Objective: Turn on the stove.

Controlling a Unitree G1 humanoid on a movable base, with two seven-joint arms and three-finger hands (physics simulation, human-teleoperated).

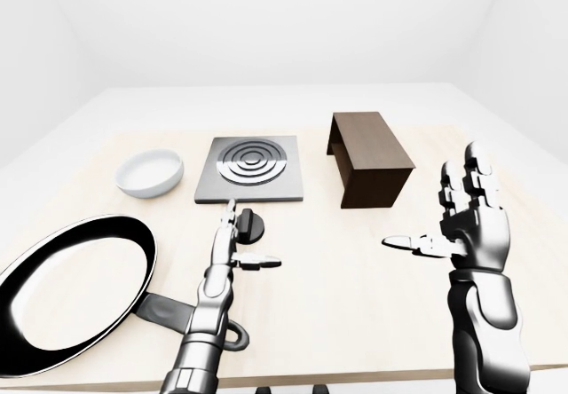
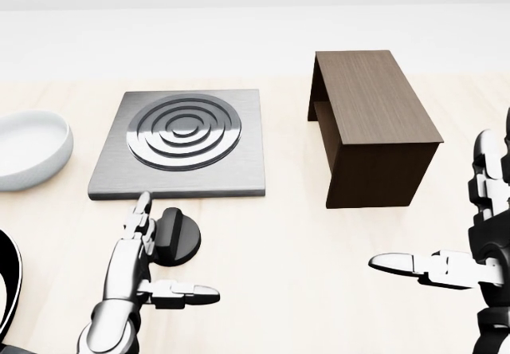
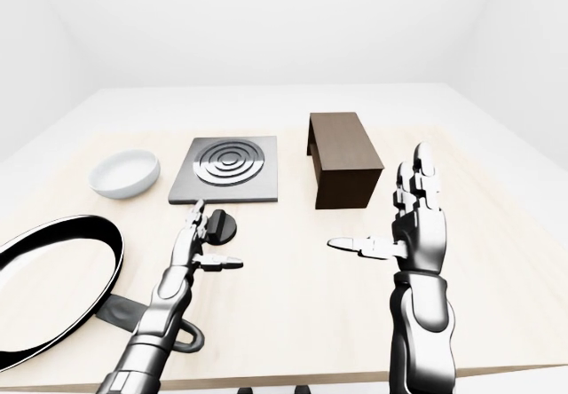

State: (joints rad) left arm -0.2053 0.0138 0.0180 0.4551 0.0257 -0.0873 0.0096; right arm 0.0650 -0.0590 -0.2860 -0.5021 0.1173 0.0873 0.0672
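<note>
1. Head view: stove (image 2: 179,143) lies flat at upper left. Its black knob (image 2: 175,235) sits on the table (image 2: 287,250) just below the stove's lower edge; grip bar's long axis runs top-to-bottom, slightly tilted. Left hand (image 2: 139,262) is spread, fingers at the knob's left rim, thumb out right, grasping nothing.
2. L-eye view: right hand (image 1: 461,221) raised, splayed wide, empty, beside the wooden box (image 1: 368,159).
3. R-eye view: white bowl (image 3: 124,174) left of stove, frying pan (image 3: 53,274) at lower left.

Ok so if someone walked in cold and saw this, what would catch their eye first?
Probably the big black frying pan filling the lower left of the left-eye view, and the two silver hands raised over the pale table. The left hand reaches open toward the black knob just below the grey stove plate; a dark wooden box stands to its right.
</note>
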